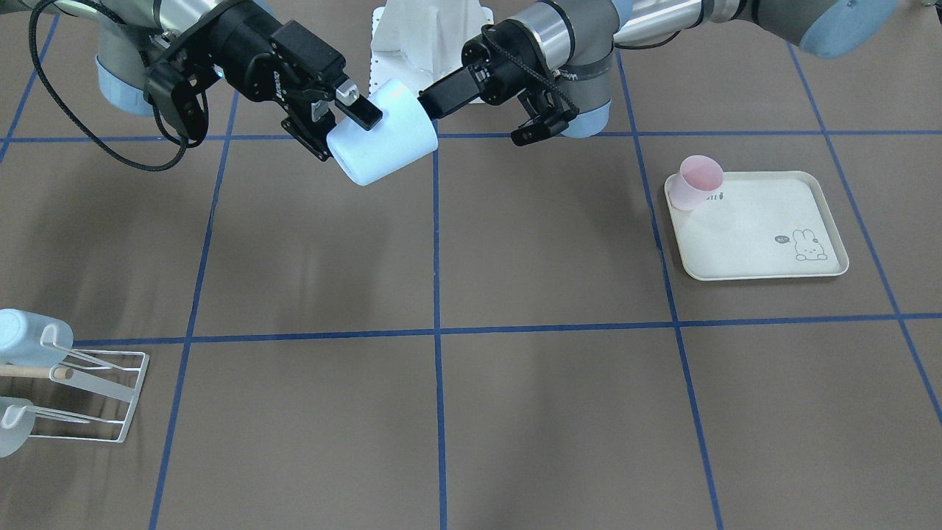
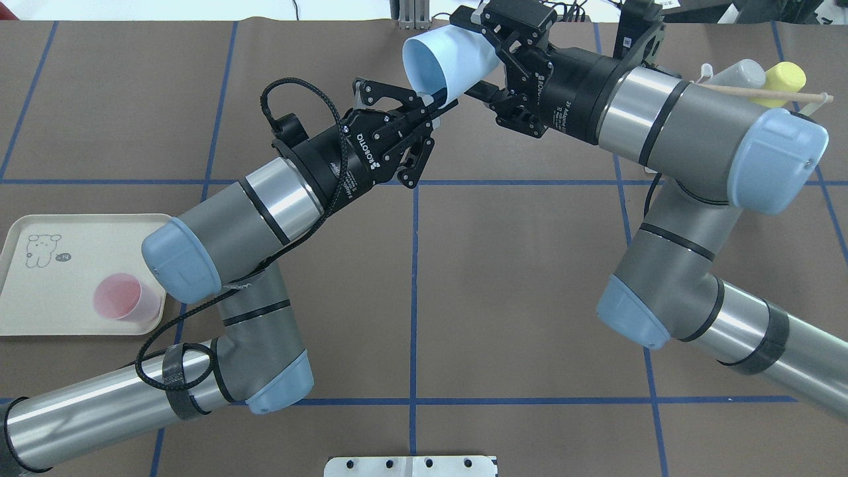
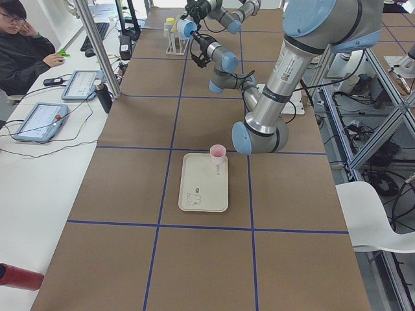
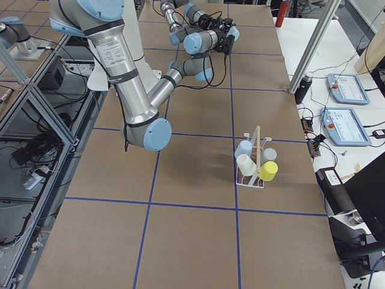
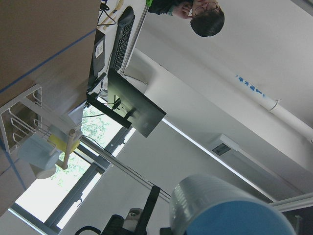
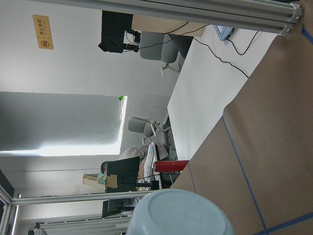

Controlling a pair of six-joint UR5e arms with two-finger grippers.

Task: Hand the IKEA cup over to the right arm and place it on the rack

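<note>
Brown table [image 1: 515, 412], grey right arm [image 2: 689, 126] reaching over its centre. White wire rack [image 1: 88, 394] at right end, well apart. Pale blue cup [image 1: 383, 143] mid-air, clamped in left claw. Left claw [image 1: 475, 118] nearly shut, one finger [image 1: 445, 94] at cup rim.

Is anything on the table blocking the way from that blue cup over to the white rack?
Nothing visible does. The blue cup is held up in the left gripper, and only bare brown table lies between it and the rack.
</note>
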